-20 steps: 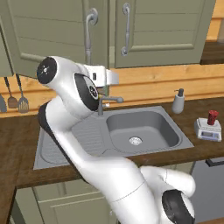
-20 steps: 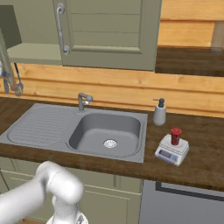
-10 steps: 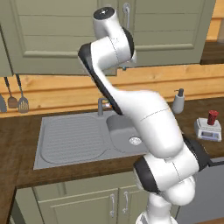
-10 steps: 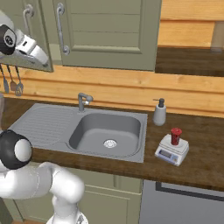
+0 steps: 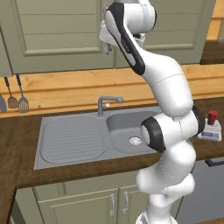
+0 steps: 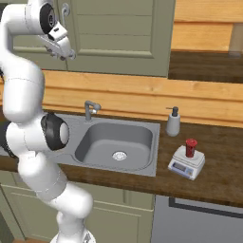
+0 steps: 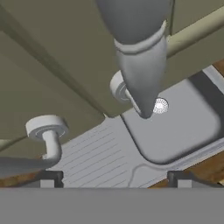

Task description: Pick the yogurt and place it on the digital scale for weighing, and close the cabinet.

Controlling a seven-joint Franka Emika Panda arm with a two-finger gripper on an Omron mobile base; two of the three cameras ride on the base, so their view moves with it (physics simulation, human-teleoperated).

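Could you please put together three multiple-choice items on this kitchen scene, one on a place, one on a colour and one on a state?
1. Where does the yogurt stand?
A. In the sink basin
B. On the digital scale
C. On the drainboard

2. What colour is the cabinet?
A. Olive green
B. Bright blue
C. Black

3. How do the cabinet's doors stand?
A. Both wide open
B. One taken off
C. Both flush and shut

Answers:
1. B, the red cup sits upright on the scale's plate, right of the sink.
2. A, its panelled fronts are olive green in both base views.
3. C, the doors lie flat in one plane, with the gripper up by their metal bar handles.
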